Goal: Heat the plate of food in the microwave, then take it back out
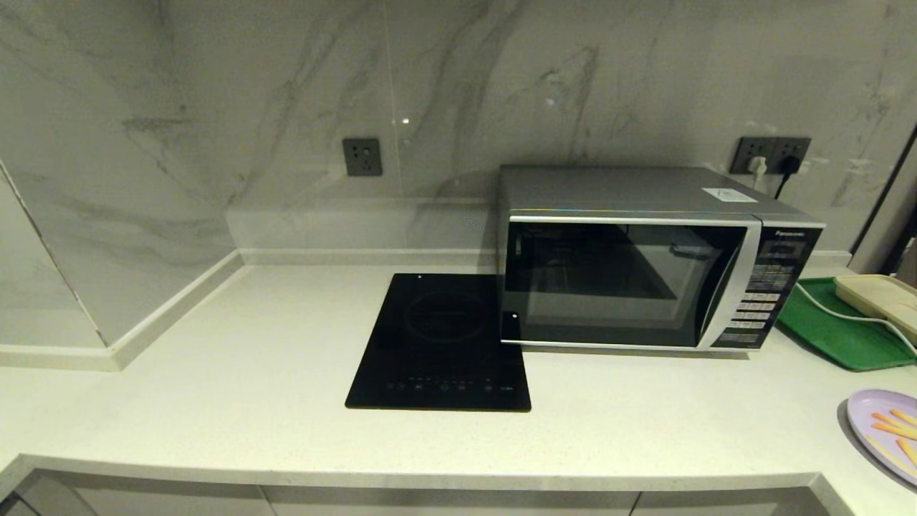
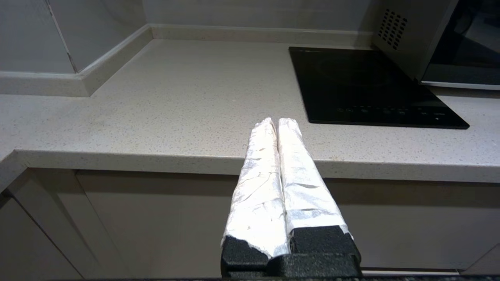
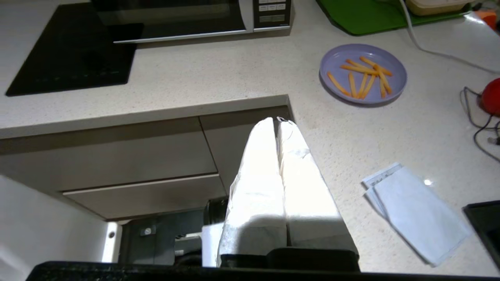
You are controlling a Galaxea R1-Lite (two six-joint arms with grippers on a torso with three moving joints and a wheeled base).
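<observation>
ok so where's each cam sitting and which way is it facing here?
Head: high on the robot, looking forward and down at the microwave and hob; no arms show.
Left wrist: behind the shut left hand, low at the counter edge, facing the hob.
Right wrist: behind the shut right hand, looking down at the plate of food.
All three views share the microwave and hob.

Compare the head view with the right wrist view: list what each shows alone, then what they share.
Head view only: dark grey wall socket on the marble wall, and the microwave's top.

Right wrist view only: the shut right claw off the counter edge, a folded pale cloth, a red round object.

Both: silver-grey Panasonic microwave, door closed; flat black glass hob; green rectangular tray; pale lilac plate of orange sticks.
</observation>
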